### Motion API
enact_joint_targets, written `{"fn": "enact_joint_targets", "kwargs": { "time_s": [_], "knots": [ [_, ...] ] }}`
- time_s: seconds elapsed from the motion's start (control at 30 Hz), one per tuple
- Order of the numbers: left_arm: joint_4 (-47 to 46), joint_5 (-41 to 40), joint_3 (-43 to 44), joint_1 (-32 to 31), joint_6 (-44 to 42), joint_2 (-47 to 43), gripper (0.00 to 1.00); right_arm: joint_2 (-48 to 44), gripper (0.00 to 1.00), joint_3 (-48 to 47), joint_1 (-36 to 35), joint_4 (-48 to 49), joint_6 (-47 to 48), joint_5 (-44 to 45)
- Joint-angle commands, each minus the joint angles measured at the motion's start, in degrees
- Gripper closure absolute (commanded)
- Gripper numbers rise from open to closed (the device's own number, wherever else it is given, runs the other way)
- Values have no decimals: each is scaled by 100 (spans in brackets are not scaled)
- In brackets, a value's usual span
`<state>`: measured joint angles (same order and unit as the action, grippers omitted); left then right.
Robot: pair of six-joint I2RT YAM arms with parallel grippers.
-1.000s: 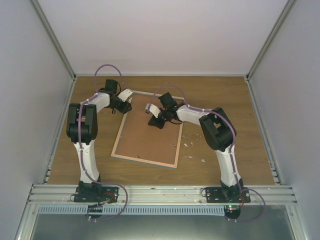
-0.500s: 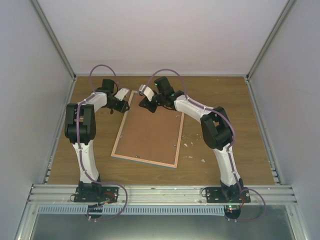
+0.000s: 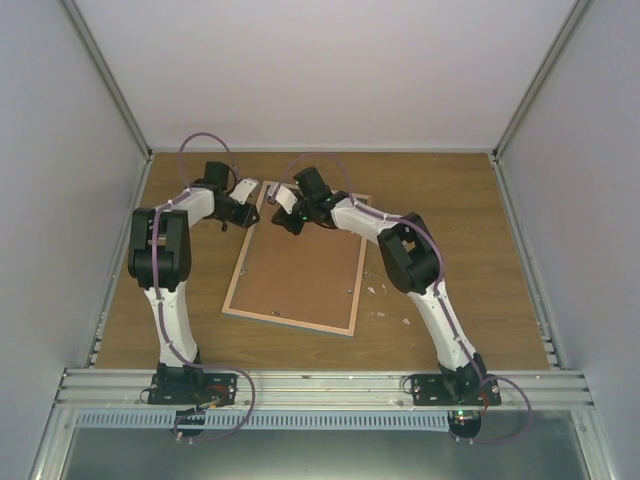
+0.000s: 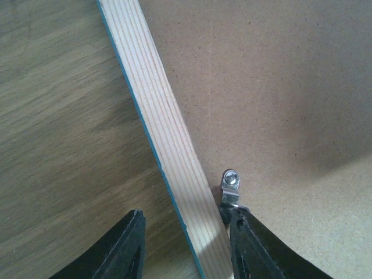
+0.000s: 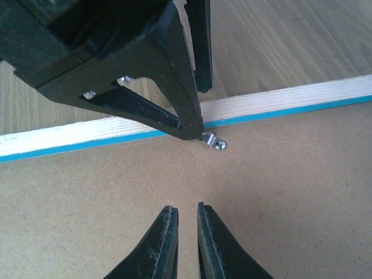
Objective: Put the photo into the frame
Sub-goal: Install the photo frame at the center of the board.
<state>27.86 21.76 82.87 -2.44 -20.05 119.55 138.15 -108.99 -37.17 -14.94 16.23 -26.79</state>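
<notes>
frame [image 3: 300, 275]: lies flat on the counter [image 3: 450, 250], face down, brown backing up, pale wood rail all round
photo: not in any view; may be under the frame or out of shot, cannot tell
left gripper [image 4: 185, 232]: at the frame's far-left corner, partly open, astride the left rail [image 4: 157, 122]; one finger outside the frame over the counter, the other inside by the clip; gap shows on the outer side, so not clamped
right gripper [image 5: 187, 212]: over the backing just inside the same corner, nearly closed, thin slit, nothing in it; points at the left gripper
clip [image 4: 231, 189]: small metal tab with a screw on the backing, right against the rail's inner side
step: likely freeing the backing tabs so the back can come off
frame handling: stiff, flat, probably light; thin rail gives a narrow bite, so pinch across the rail near a corner; may slide on the smooth counter if pushed sideways; treat the front as fragile
clip handling: tiny and stiff, needs a fingertip nudge sideways, easy to slip off
photo handling: thin paper, floppy, creases easily; take it by an edge
change, right gripper: a second ago it was over the backing's far middle; now beside the far-left corner
change, left gripper: about the same corner, slightly shifted
change, frame: same place
</notes>
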Motion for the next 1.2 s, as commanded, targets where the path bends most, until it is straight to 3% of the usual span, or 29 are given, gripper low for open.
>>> {"fn": "enact_joint_targets", "kwargs": {
  "time_s": [0.0,0.3,0.53,0.77,1.17],
  "knots": [
    [-183,-720,-190,-86,-35,-134,58,81,87,-157,-29,279,34,112],
    [-181,-1111,-286,-221,149,-18,75,163,89,59,-70,1128,207,476],
    [-127,-955,-325,-222,262,-30,85,305,79,168,-167,1599,668,518],
    [-106,-634,-284,-206,312,-36,89,183,72,484,-247,1701,1266,487],
    [-263,225,-38,-82,239,-343,75,-258,77,1097,-194,1739,1700,671]
  ]
}}
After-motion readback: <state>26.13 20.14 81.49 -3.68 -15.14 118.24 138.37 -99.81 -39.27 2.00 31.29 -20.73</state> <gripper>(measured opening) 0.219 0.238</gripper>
